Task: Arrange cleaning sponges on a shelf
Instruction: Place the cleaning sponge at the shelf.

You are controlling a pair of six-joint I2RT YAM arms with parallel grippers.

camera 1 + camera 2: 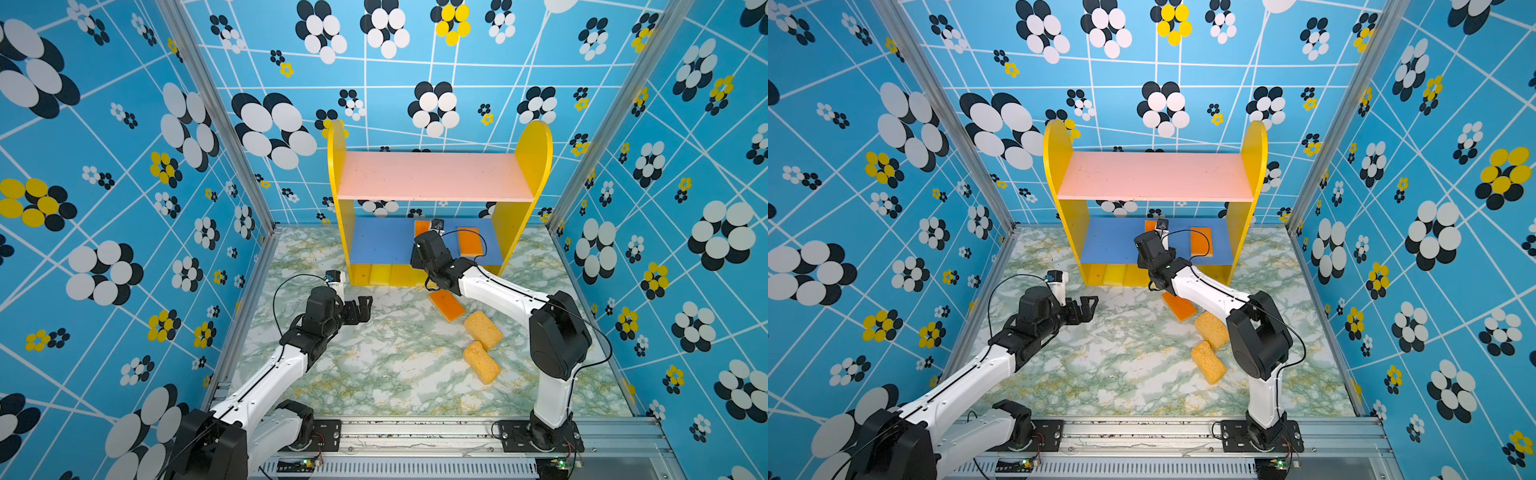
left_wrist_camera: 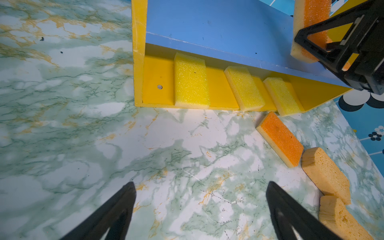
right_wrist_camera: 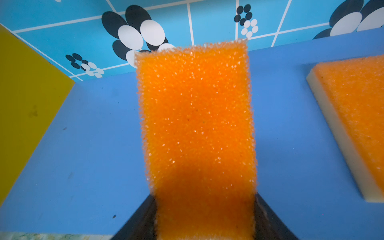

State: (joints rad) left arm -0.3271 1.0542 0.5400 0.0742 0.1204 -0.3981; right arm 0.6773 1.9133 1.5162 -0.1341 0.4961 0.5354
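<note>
Eight sponges show across the views. Three yellow sponges [image 2: 191,81] lie in a row on the yellow base [image 2: 158,87] of the shelf [image 1: 534,158], long axes running front to back. They are plain in the left wrist view, but in both top views the overhanging blue middle board [image 1: 382,245] cuts them to thin strips.

The shelf stands at 12 o'clock on the marbled table [image 1: 374,374]. On the blue middle board the resting orange sponge [image 1: 469,242] lies flat toward 3 o'clock, long axis 12 to 6. Just at its 9 o'clock the right gripper [image 3: 204,196] is clenched on the sides of the held orange sponge [image 3: 197,124], scrub face up, long axis likewise pointing into the shelf. The right wrist covers most of it in both top views, and its far end seems raised off the board.

At the shelf's 5 o'clock the loose orange sponge [image 1: 446,305] lies flat on the table, long axis 10 to 4, one corner hidden by the right forearm in the top right view only; at its 4 o'clock lie two tan sponges [image 1: 483,330], close together, each roughly 11 to 5.

The left gripper [image 1: 361,309] hangs over the table at 9 o'clock of these, fingers spread wide, grasping nothing.
</note>
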